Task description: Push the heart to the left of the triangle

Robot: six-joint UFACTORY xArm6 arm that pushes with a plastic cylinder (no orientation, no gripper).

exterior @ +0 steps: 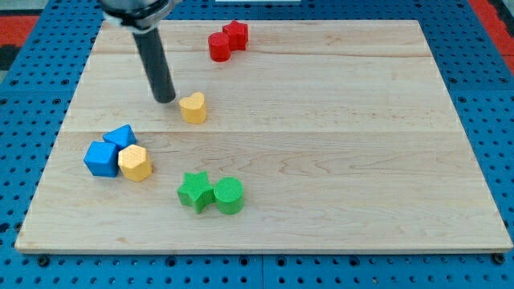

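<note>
A yellow heart block (193, 107) lies on the wooden board (337, 144), left of centre in the upper half. My tip (165, 99) rests on the board just to the heart's left, a small gap apart. A blue triangle block (121, 136) lies further down at the view's left, touching a blue cube (101, 159) and a yellow hexagon (135, 163).
A red cylinder (218, 46) and a red star (236, 34) touch each other near the view's top. A green star (194, 191) and a green cylinder (229, 195) sit side by side near the view's bottom. A blue pegboard (482, 48) surrounds the board.
</note>
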